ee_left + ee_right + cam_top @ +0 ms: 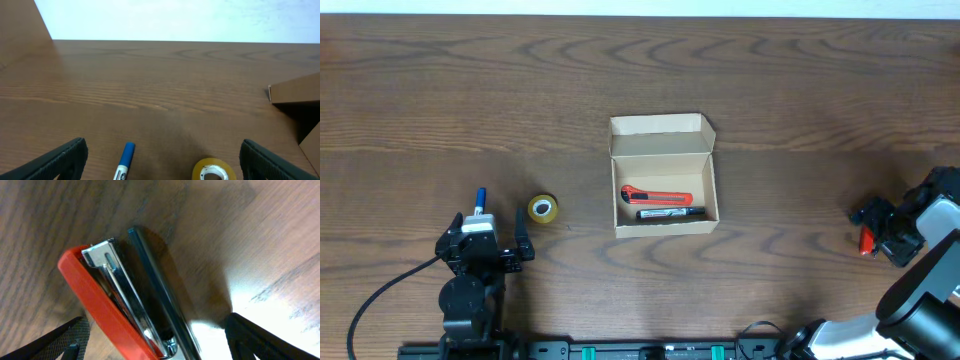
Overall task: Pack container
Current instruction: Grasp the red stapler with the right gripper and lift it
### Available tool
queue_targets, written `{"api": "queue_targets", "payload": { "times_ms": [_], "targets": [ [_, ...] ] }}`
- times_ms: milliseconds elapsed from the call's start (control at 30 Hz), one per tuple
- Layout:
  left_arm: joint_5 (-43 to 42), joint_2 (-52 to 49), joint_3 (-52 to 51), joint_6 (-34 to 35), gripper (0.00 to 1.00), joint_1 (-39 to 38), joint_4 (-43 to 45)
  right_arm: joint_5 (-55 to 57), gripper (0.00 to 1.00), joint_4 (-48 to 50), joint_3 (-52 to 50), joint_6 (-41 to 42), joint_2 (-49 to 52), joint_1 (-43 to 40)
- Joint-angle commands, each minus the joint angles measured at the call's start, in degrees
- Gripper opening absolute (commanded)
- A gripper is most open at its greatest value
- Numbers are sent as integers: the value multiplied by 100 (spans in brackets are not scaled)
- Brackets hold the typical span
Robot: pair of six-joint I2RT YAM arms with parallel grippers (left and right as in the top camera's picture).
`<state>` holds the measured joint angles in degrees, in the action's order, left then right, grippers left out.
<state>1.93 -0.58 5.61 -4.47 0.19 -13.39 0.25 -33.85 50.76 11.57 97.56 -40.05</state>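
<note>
Overhead: container mid-desk, lid up, red cutter and black marker inside.
Left wrist: left tool wide open, empty. Blue marker and tape roll both show between its tips, but it is raised well above the desk, so closing would touch neither.
Right wrist: right tool wide open, holding nothing, around the skewed stapler, which may twist out on glossy wood.
Pale wall beyond the far edge.

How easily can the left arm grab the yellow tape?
Probably easily. The tape lies just ahead of the open left tool, uncovered; only a blue pen lies nearby.
</note>
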Motion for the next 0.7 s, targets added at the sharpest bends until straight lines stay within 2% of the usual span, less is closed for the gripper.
{"api": "queue_targets", "payload": {
  "times_ms": [0, 67, 200, 267, 300, 367, 533, 667],
  "targets": [
    [61, 33, -114, 44, 95, -26, -127, -57, 86, 168, -354, 63, 4, 2],
    [61, 35, -114, 44, 95, -26, -127, -70, 81, 243, -442, 61, 4, 2],
    [61, 35, -114, 42, 95, -26, -127, -227, 41, 293, -470, 59, 4, 9],
    [61, 33, -114, 42, 95, -26, -127, -243, 27, 289, -470, 59, 4, 7],
    [61, 33, -114, 42, 95, -26, -127, -245, 24, 286, -470, 59, 4, 7],
    [61, 33, -114, 42, 96, -26, -127, -258, 2, 282, -470, 61, 4, 7],
    [61, 33, -114, 44, 95, -26, -127, -778, 1, 280, -461, -76, 2, 66],
    [61, 33, -114, 42, 95, -26, -127, -1259, 2, 216, -330, -144, -164, 437]
  ]
}}
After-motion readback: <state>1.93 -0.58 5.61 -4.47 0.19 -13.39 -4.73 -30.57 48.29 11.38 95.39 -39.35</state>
